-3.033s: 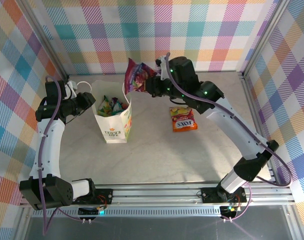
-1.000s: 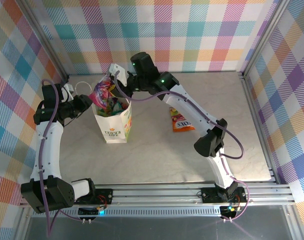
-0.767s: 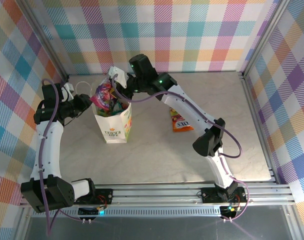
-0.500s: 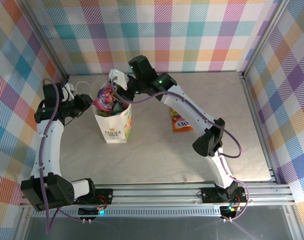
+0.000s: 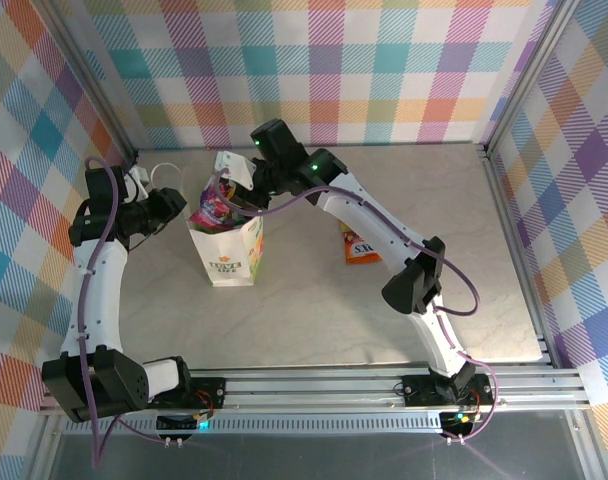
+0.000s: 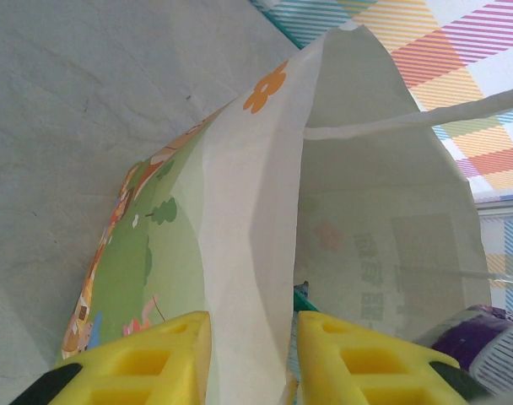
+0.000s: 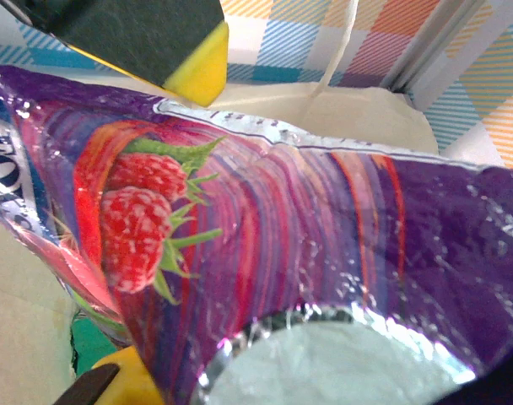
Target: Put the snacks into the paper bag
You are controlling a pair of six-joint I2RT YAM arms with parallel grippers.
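By the table's far-left corner, the left gripper [image 6: 252, 342] straddled the rim of the paper bag [image 5: 227, 252]. The right gripper [image 5: 227, 176], clamped on the purple raspberry packet [image 5: 210, 207], had lowered it into the mouth; release seemed next.

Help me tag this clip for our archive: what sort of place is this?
Probably a robot test cell in a lab, not a home: plaid backdrop panels wall it in, and two arms are bolted to an aluminium rail at the edge of a grey table.
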